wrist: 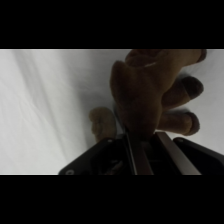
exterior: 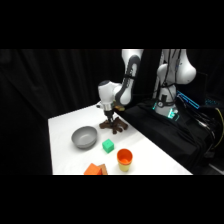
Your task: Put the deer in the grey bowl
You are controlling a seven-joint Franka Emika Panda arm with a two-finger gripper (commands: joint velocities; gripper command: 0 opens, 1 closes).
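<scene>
End effector [exterior: 108,118] is sitting low at frame center, fingers closing on the deer [exterior: 114,125], which is lying on the counter [exterior: 65,150]; grey bowl [exterior: 84,137] is sitting just lower left of it, apart

1. Table [exterior: 65,145]: plain white, lower centre of frame.
2. Grey bowl [exterior: 84,137]: uniform grey, no pattern.
3. Deer [exterior: 114,125]: dark brown; in the wrist view [wrist: 150,90], upper right.
4. Block [exterior: 108,146]: green.
5. Cup [exterior: 124,159]: orange over yellow.
6. Orange block [exterior: 96,170]: bottom edge.
7. Arm [exterior: 120,90]: white.
</scene>
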